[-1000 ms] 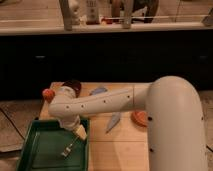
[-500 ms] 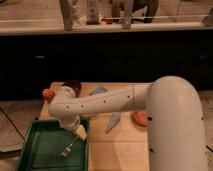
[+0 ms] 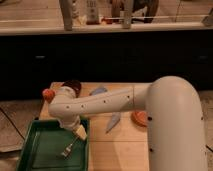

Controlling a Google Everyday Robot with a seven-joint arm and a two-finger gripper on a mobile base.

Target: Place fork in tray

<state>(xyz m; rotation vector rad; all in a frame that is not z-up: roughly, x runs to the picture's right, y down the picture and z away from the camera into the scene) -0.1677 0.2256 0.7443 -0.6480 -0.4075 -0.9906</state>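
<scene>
No text, label, brand, number or sign can be read anywhere in the camera view. The bottles (image 3: 92,11) on the far counter carry pale patches that may be labels, but nothing on them is legible. The gripper (image 3: 80,132), which hangs low over the right part of the dark green tray (image 3: 33,149), shows no readable marking.
</scene>
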